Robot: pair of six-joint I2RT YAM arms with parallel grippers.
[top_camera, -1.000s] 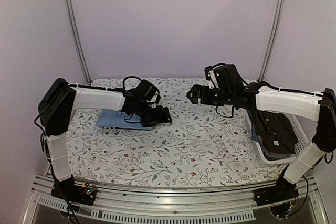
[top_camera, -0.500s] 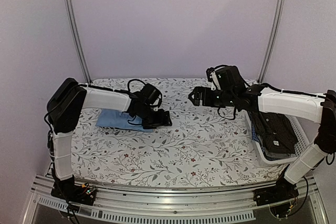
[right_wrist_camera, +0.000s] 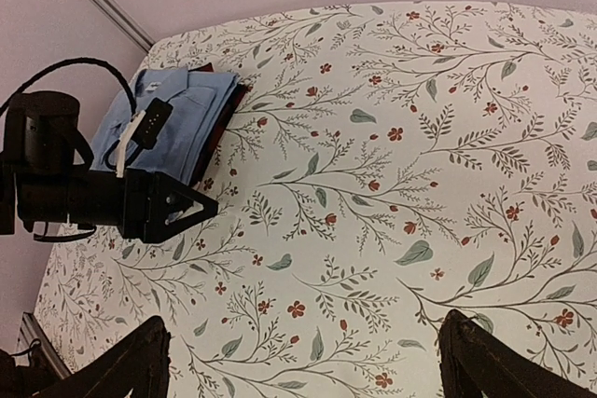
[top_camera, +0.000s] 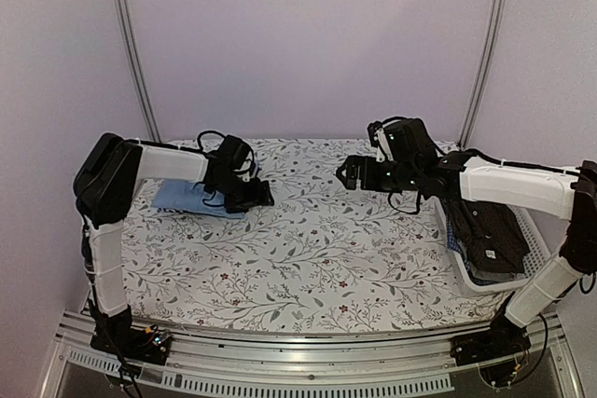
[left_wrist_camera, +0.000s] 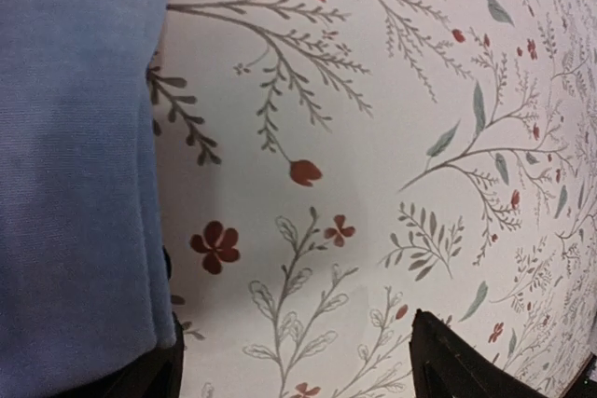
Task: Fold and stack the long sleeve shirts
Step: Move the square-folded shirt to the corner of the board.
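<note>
A folded light blue long sleeve shirt (top_camera: 182, 198) lies at the far left of the flowered table (top_camera: 317, 249). In the right wrist view a dark red cloth edge (right_wrist_camera: 240, 102) shows under the light blue shirt (right_wrist_camera: 177, 118). My left gripper (top_camera: 259, 195) is low at the shirt's right edge, open. In the left wrist view the blue cloth (left_wrist_camera: 75, 165) lies against one finger (left_wrist_camera: 140, 381) and only tablecloth shows between the jaws of the left gripper (left_wrist_camera: 298, 370). My right gripper (top_camera: 343, 174) hovers over the table's middle back, open and empty (right_wrist_camera: 308, 370). Dark shirts (top_camera: 485, 235) lie in the basket.
A white plastic basket (top_camera: 536, 240) stands at the table's right edge under my right forearm. Metal frame posts (top_camera: 138, 72) rise at both back corners in front of the wall. The left arm's cables (right_wrist_camera: 56, 76) loop near the blue shirt.
My left gripper has drawn back to the left, and the blue shirt has slid with it toward the far left corner. The right arm has hardly moved.
</note>
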